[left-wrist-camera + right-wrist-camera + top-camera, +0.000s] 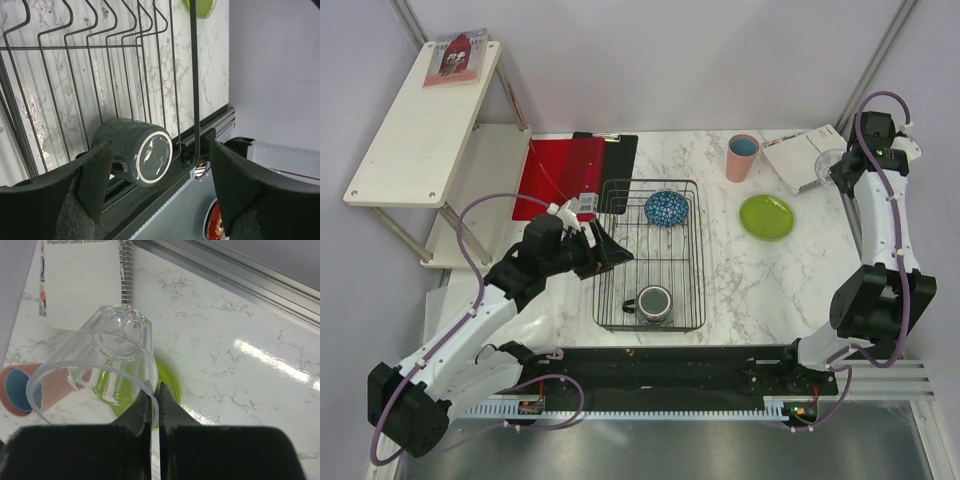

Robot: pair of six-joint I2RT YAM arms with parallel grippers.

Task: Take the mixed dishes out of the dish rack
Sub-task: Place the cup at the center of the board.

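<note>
Two of the five dishes sit inside the dish rack (pixel 601 300): the blue patterned bowl (pixel 666 208) at its far end and the dark grey mug (pixel 653 302), standing upside down, at the near end. Two more are already out on the counter (pixel 750 285) to the right of the rack, the lime-green small plate (pixel 766 216) and, beyond it, the salmon-pink cup (pixel 743 157) standing upright. The fifth, the clear drinking glass (pixel 100 360), is out of the rack but not yet set down. The right gripper (pixel 154 401) has its fingers closed on the glass's rim and holds it tilted on its side above the far right of the counter, near a spiral notebook (pixel 805 158).

The left gripper (pixel 605 245) hangs at the rack's left wall with its fingers spread apart and nothing between them. In its wrist view the mug shows through the bars ahead.

By this reckoning the unloading is a little past halfway. The glass has to be put down, and the mug and the bowl have to come out, the mug looking like the left arm's likely next pick.
</note>
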